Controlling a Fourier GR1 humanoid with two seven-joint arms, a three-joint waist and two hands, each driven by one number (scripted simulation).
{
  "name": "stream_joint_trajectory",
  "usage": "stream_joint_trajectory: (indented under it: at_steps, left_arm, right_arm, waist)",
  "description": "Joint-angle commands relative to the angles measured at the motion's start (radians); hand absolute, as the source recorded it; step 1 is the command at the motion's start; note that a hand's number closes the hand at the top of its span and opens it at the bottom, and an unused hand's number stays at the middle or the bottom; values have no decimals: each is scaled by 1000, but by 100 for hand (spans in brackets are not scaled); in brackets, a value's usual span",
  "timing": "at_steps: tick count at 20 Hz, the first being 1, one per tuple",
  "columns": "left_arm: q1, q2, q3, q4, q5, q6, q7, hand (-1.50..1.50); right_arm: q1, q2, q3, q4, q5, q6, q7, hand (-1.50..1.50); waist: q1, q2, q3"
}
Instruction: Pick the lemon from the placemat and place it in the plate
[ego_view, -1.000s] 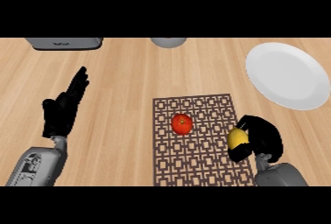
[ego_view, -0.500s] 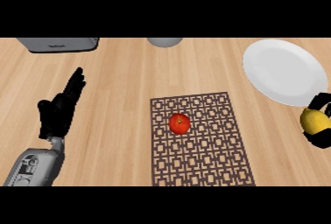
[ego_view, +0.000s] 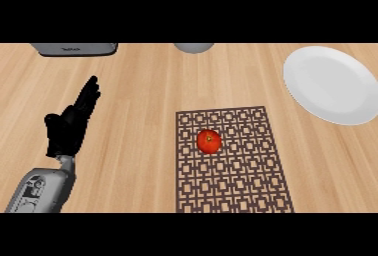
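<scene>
The light wooden tabletop (ego_view: 148, 80) carries a brown lattice-patterned rectangular placemat (ego_view: 236, 185) at centre and a round white plate (ego_view: 332, 85) at upper right, apart from it. The left robot hand (ego_view: 68, 127) rests open at left, fingers straight. A small red tomato (ego_view: 209, 141) lies on the placemat. Where the lemon is cannot be told.

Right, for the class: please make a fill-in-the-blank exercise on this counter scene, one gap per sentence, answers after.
1. The round fruit lies on the patterned ____.
2. That fruit's colour is ____.
3. The white plate sits toward the view's upper ____.
4. The hand with straight fingers is the robot's ____ one.
Missing words: placemat, red, right, left.
</scene>
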Motion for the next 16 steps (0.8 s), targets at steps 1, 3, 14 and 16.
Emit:
stream_joint_trajectory:
  at_steps: [1, 3, 14, 16]
  left_arm:
    - [-30, -12, -7, 14, 1, -8, -9, 0]
    - [-43, -12, -27, -8, -5, -19, 16, 0]
    - [-55, -61, -68, 27, -44, -8, -4, 0]
    - [-75, -51, -27, 82, -32, -12, -50, 0]
  right_arm:
    - [-37, -62, -86, 170, -102, 63, -276, 150]
    - [-82, -92, -85, 277, -117, 130, -339, 150]
    - [-401, -17, 76, 677, 46, 159, -497, 150]
    - [-442, 11, 107, 736, 93, 125, -512, 150]
  waist:
    - [25, 10, -3]
    - [60, 10, -4]
    - [97, 12, -9]
    - [76, 11, -10]
